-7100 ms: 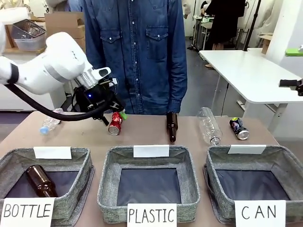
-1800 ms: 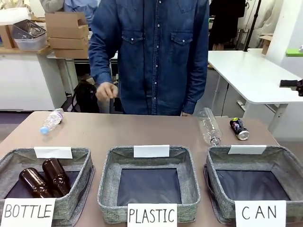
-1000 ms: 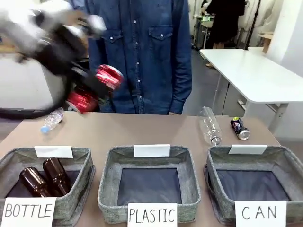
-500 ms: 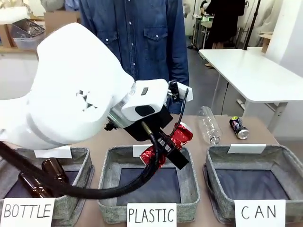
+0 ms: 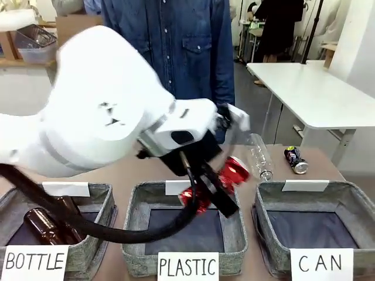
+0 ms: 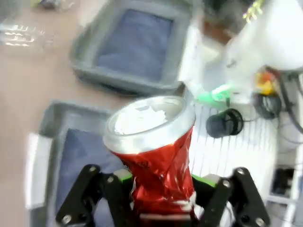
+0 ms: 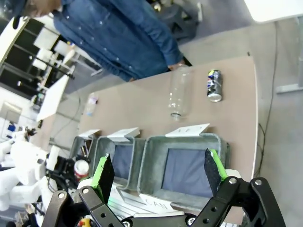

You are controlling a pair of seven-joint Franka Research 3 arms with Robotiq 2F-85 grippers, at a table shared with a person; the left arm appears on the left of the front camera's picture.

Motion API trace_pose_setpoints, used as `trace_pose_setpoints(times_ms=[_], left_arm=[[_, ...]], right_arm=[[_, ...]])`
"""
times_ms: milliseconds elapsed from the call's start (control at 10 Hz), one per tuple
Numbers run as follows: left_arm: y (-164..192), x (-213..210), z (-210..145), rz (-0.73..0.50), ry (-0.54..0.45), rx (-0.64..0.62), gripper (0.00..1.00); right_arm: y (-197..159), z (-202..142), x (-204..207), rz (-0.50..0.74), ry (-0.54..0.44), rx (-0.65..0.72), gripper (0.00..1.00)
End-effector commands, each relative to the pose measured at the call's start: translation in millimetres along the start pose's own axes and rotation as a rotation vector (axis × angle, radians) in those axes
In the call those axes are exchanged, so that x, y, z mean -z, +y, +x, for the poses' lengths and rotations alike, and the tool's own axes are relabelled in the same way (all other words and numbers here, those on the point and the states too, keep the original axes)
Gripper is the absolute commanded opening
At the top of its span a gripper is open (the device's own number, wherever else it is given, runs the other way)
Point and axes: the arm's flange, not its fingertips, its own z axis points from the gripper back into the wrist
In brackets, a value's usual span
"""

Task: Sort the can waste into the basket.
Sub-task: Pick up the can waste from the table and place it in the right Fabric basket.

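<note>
A brown table [image 5: 319, 167] carries three grey baskets along its near edge, and a person in a denim shirt [image 5: 176, 52] stands at the far side. The big white left arm [image 5: 99, 111] reaches across the middle. The left gripper [image 5: 214, 187] is clamped on the crushed red can [image 6: 154, 142], which hangs in the air over the far right corner of the PLASTIC basket [image 5: 239, 243], short of the CAN basket [image 5: 345, 188]. The right gripper [image 7: 158, 171] hangs high, its jaws spread and empty. The dark can [image 5: 296, 159] lies on the table beyond the CAN basket, just beside a clear bottle [image 5: 259, 155].
</note>
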Motion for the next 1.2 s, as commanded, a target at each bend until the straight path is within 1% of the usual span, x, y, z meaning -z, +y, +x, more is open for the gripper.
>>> trace_pose_setpoints(times_ms=[0, 100, 200, 300, 400, 500, 600, 800, 1100], left_arm=[[27.8, 44.7, 76.6, -0.391, 0.075, 0.503, 0.0], [20.3, 67.4, 111.4, -0.457, 0.131, 0.618, 0.0], [14.4, 86.9, 133.2, -0.457, 0.185, 0.659, 0.0], [16.7, 104.0, 143.1, -0.469, 0.239, 0.637, 0.0], [21.8, 116.5, 147.1, -0.486, 0.236, 0.607, 0.0], [24.0, 122.3, 146.1, -0.502, 0.207, 0.582, 0.0], [26.3, 126.8, 146.6, -0.475, 0.177, 0.547, 0.0], [25.1, 129.6, 152.7, -0.35, 0.094, 0.491, 0.0], [28.5, 139.9, 161.1, -0.193, 0.065, 0.457, 0.0]], right_arm=[[2.0, 2.1, -2.4, -0.009, 0.007, 0.017, 1.0], [2.0, 2.1, -2.4, -0.009, 0.007, 0.017, 1.0], [2.0, 2.1, -2.4, -0.009, 0.007, 0.017, 1.0], [2.0, 2.1, -2.4, -0.009, 0.007, 0.017, 1.0], [2.0, 2.1, -2.4, -0.009, 0.007, 0.017, 1.0], [2.0, 2.1, -2.4, -0.009, 0.007, 0.017, 1.0], [2.0, 2.1, -2.4, -0.009, 0.007, 0.017, 1.0], [2.0, 2.1, -2.4, -0.009, 0.007, 0.017, 1.0], [2.0, 2.1, -2.4, -0.009, 0.007, 0.017, 1.0]])
